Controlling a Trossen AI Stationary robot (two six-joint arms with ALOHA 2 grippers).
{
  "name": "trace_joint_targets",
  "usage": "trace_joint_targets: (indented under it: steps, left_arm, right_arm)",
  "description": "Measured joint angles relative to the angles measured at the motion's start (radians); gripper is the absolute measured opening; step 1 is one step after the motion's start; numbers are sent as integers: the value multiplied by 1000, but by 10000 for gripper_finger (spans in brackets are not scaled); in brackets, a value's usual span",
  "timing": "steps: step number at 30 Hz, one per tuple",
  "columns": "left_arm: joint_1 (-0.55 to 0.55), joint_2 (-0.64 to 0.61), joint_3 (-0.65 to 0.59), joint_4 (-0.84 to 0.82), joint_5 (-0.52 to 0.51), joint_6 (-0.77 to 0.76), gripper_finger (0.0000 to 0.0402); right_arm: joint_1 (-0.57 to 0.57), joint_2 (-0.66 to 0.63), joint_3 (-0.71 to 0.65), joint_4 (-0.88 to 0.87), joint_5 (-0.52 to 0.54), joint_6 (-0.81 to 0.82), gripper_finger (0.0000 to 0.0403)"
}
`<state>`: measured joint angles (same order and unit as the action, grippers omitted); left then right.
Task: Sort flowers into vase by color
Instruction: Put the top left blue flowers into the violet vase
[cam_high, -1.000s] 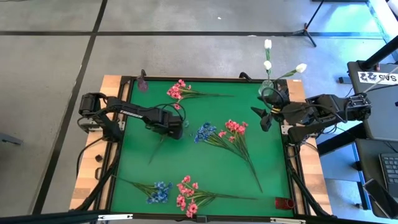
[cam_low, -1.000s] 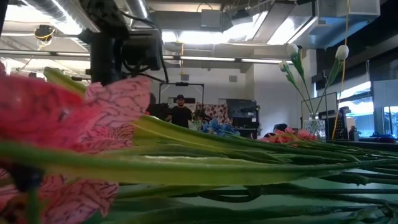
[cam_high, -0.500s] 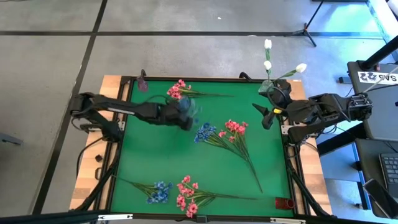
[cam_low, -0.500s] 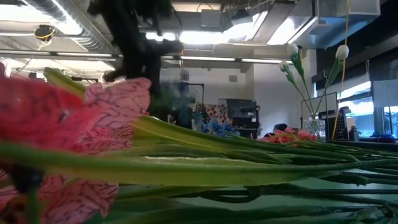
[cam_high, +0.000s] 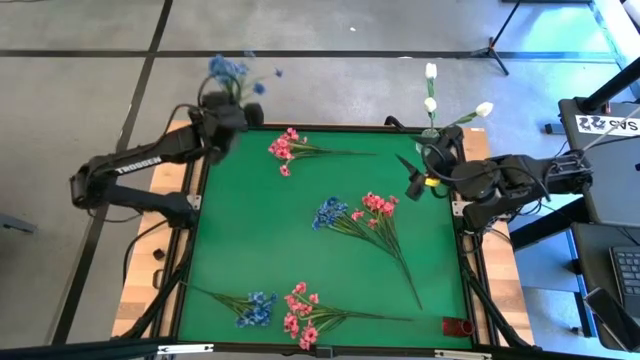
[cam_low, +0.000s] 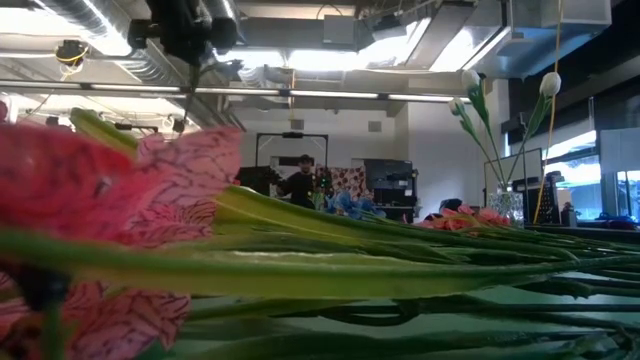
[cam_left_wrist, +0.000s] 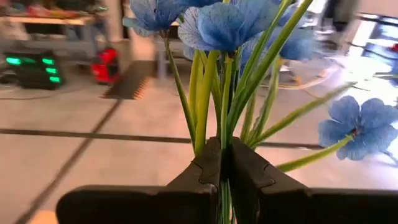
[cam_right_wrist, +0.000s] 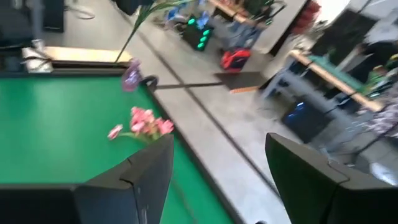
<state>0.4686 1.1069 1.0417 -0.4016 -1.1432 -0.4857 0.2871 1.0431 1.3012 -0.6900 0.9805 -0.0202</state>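
My left gripper (cam_high: 225, 108) is raised over the table's far left corner and shut on a spray of blue flowers (cam_high: 232, 70). The low view shows it high up (cam_low: 190, 35). A small purple vase (cam_right_wrist: 131, 74) stands at that corner. My right gripper (cam_high: 412, 178) hovers open at the far right, beside a glass vase (cam_high: 430, 135) holding white buds (cam_high: 431, 72). On the green mat (cam_high: 260, 250) lie a pink spray (cam_high: 285, 147), a blue one (cam_high: 328, 212) beside a pink one (cam_high: 378, 205), and another blue one (cam_high: 258, 308) and pink one (cam_high: 300, 320) near the front edge. My left gripper pinches the bundle of thin green stems (cam_left_wrist: 222, 149) between its two fingers, just below the blue blooms (cam_left_wrist: 217, 22). The fingers lie across the stems. The spray stands upright and is lifted clear of the mat, with its long stem (cam_low: 190, 90) hanging below the fingers.
A small red object (cam_high: 457, 326) sits at the mat's near right corner. The mat has a raised dark frame (cam_high: 190, 260). A big pink bloom (cam_low: 100, 200) fills the low view's front. A person (cam_low: 300, 180) stands far back in the room.
My left gripper has shut on the blue spray near the mat's middle left and lifted it. It has carried the spray up and toward the far left corner. The spray, which lay flat on the mat, now stands upright and clear of it.
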Motion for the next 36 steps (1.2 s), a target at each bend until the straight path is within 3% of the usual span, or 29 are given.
trace_joint_targets:
  steps: [3,9,14,21,24,29,33,36]
  left_arm:
    - [113,14,-36,167,87,129,12]
    - [267,15,-160,579,465,410,12]
    - [328,-57,-164,731,703,519,13]
    - [395,-112,-166,583,674,521,12]
    - [393,-113,-166,575,692,433,8]
    - [393,-114,-271,782,621,470,9]
    - [391,-121,-408,949,591,447,9]
    - [348,-126,-456,960,495,496,9]
  right_arm:
    - [0,28,0,106,35,-73,253]
    - [-28,65,-1,225,46,-114,253]
    - [-65,66,-1,327,26,-110,253]
    - [-199,57,-1,359,-92,-171,253]
    - [-285,59,-1,385,-190,-244,253]
    - [-377,58,-1,475,-326,-264,253]
    - [-386,58,-1,480,-346,-265,253]
    - [-385,58,-1,479,-346,-227,253]
